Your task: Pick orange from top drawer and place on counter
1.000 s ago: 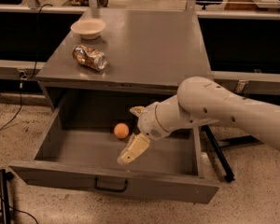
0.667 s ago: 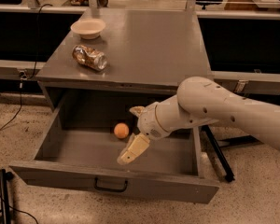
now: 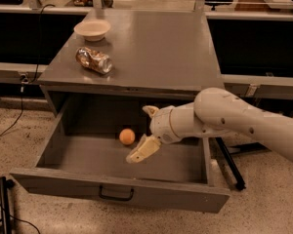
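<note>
The orange lies on the floor of the top drawer, which stands pulled out from the grey cabinet, its dark handle at the front centre. My gripper hangs inside the drawer just right of the orange and is open. One finger points down toward the drawer floor, the other sits higher near the cabinet edge. Nothing is between them. The counter spreads above the drawer.
A white bowl and a crushed shiny can rest on the counter's left part. A dark stand leg slants beside the drawer's right wall. A black post stands at the lower left on the speckled floor.
</note>
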